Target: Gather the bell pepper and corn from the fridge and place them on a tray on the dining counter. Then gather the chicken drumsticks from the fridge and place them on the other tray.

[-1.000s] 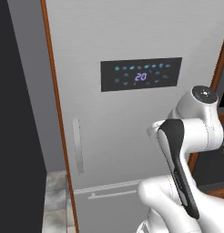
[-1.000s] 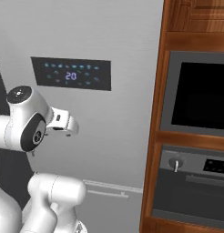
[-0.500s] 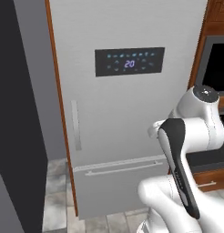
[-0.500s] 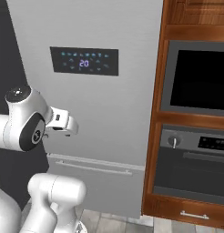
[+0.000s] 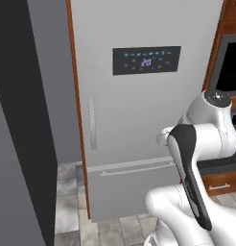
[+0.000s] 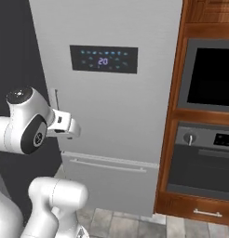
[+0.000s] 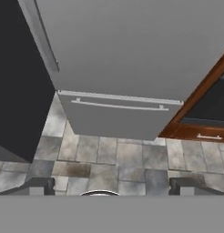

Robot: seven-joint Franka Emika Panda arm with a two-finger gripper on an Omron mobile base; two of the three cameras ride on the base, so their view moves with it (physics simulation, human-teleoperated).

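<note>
Gripper (image 7: pixel 109 185) hangs wide open and empty, facing the closed fridge (image 5: pixel 139 120); opening it comes first, so the vertical door handle (image 5: pixel 92 124) needs grasping.

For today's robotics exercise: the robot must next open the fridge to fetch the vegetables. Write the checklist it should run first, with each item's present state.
1. Fridge in front of the robot: ok.
2. Fridge door shut, needs opening: ok.
3. Upright door handle in sight: ok.
4. Gripper open, holding nothing: ok.
5. Gripper at the handle: not ok, still away from the door.
6. Bell pepper and corn inside: cannot tell, door shut.
</note>
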